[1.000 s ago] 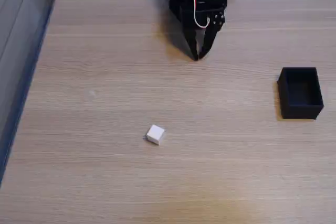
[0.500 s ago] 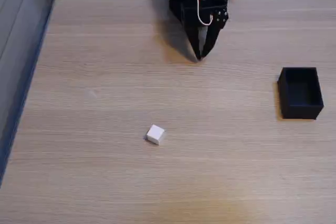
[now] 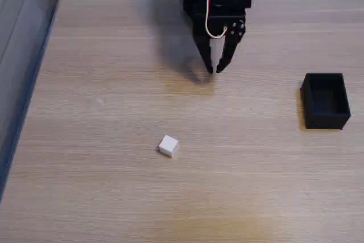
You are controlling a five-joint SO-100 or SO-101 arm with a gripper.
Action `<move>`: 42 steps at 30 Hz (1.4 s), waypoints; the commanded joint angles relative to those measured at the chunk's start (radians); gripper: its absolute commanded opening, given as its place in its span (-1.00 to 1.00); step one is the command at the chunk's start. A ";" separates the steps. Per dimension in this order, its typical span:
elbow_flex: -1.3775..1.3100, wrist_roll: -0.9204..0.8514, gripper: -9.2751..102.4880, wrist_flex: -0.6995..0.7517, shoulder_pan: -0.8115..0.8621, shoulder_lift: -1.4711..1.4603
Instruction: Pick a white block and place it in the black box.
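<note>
Hand at far centre of the wooden worktop, fingers slightly parted, grasping nothing. White block sits alone near-left of it, well apart. Black box stands at the right edge, open top up.

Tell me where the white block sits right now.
In the fixed view the white block lies alone on the wooden table, left of centre, nearer the camera than the claw and far left of the black box.
</note>
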 commanded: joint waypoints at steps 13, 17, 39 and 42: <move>-0.310 0.144 -0.35 0.008 0.161 -0.410; -0.377 0.147 -0.34 0.005 0.186 -0.506; -0.811 0.121 -0.29 0.063 0.279 -0.937; -0.867 0.121 -0.29 0.080 0.279 -0.983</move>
